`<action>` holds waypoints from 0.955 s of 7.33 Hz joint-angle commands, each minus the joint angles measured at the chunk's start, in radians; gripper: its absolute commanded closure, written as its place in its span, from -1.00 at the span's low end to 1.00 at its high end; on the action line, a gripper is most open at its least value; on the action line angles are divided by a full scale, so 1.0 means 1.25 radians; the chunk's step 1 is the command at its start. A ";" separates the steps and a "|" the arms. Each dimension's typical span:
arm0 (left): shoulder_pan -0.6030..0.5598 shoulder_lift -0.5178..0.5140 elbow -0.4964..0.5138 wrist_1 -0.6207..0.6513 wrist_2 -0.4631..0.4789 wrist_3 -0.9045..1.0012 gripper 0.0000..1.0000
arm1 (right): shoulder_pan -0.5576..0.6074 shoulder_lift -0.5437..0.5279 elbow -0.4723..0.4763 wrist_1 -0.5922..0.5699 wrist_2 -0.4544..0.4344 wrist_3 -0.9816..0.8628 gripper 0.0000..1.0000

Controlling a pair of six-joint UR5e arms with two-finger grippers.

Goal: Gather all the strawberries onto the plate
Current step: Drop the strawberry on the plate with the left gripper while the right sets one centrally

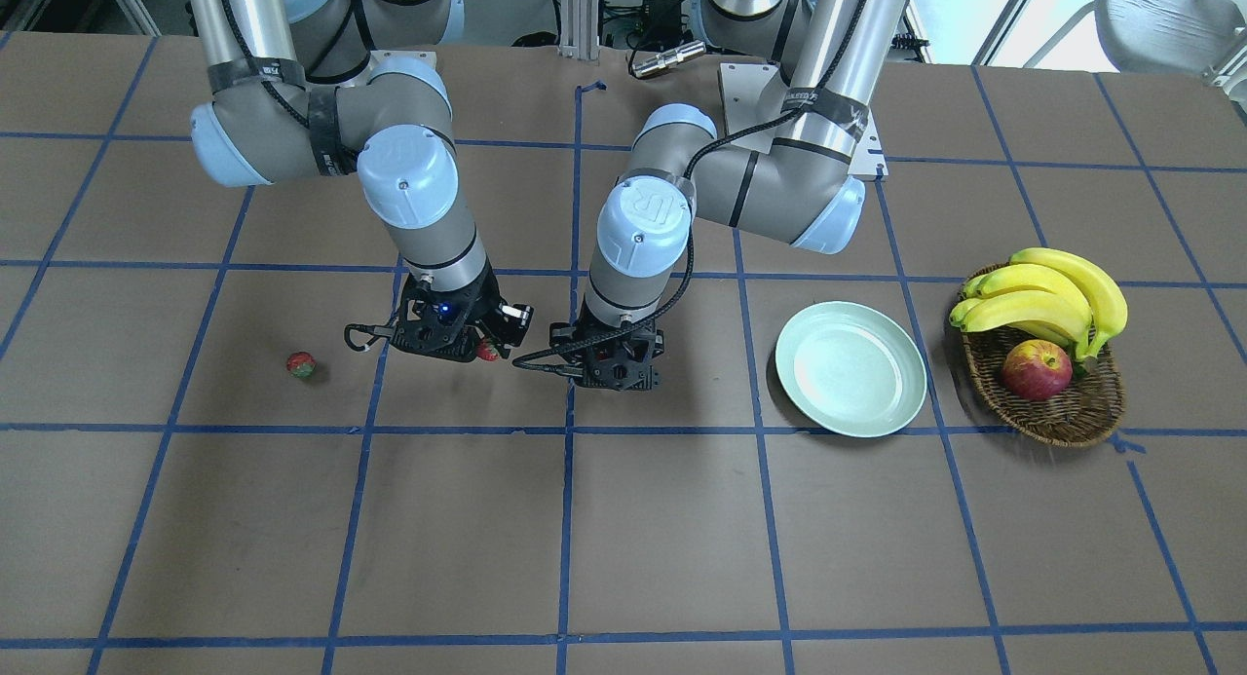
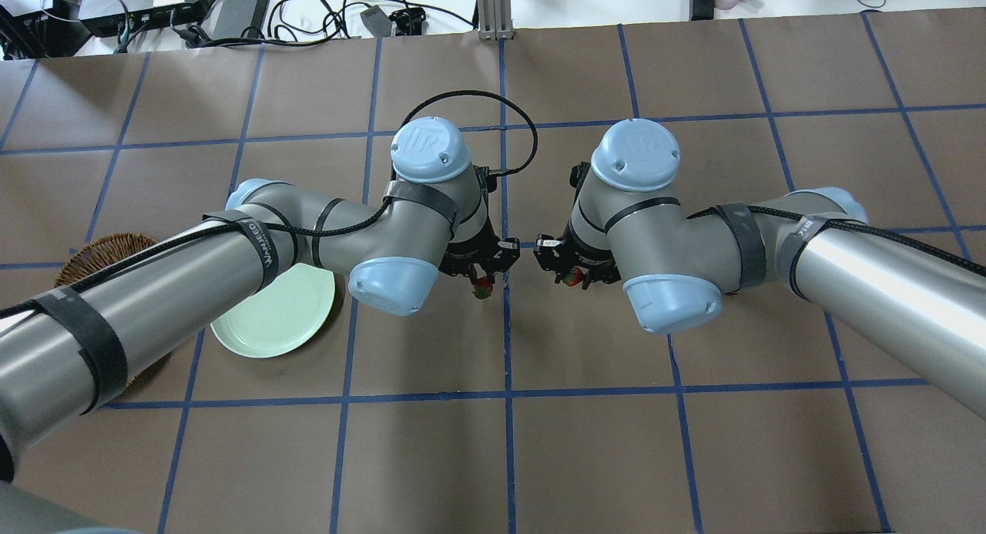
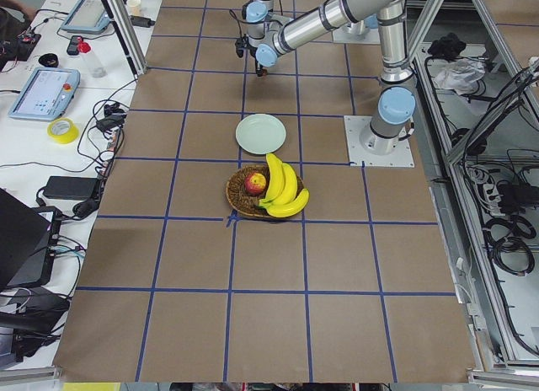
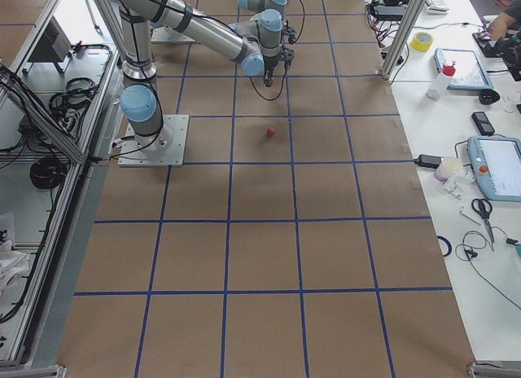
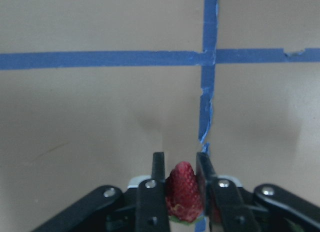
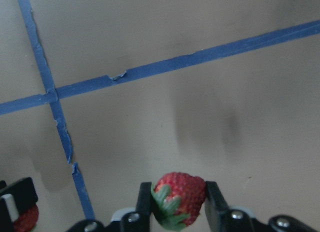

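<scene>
Your left gripper (image 5: 180, 160) clamps the first strawberry (image 5: 184, 188), your right gripper (image 6: 177, 188) the second strawberry (image 6: 181, 194); the third strawberry (image 1: 301, 364) lies outside both jaws, plate (image 1: 850, 368) empty.

Near the middle of the counter (image 1: 623, 539) the left hand (image 5: 180, 164) and right hand (image 6: 178, 187) hang side by side. A strawberry (image 5: 184, 189) sits between the left hand's fingers, a second strawberry (image 6: 179, 198) between the right hand's. A third strawberry (image 1: 301, 364) lies on the counter, right of the right hand. The plate (image 1: 850, 368) lies left of the left hand. Just beside it, further left, stands the basket (image 1: 1062, 417), holding an apple (image 1: 1036, 369) and bananas (image 1: 1047, 300).
</scene>
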 commanded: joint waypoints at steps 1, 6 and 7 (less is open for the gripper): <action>0.108 0.069 0.000 -0.092 0.005 0.120 1.00 | 0.039 0.026 -0.019 -0.006 0.010 0.066 0.54; 0.386 0.097 -0.055 -0.083 0.139 0.416 1.00 | 0.234 0.204 -0.225 -0.035 0.085 0.366 0.45; 0.409 0.081 -0.075 -0.073 0.134 0.423 1.00 | 0.253 0.231 -0.241 -0.037 0.089 0.384 0.38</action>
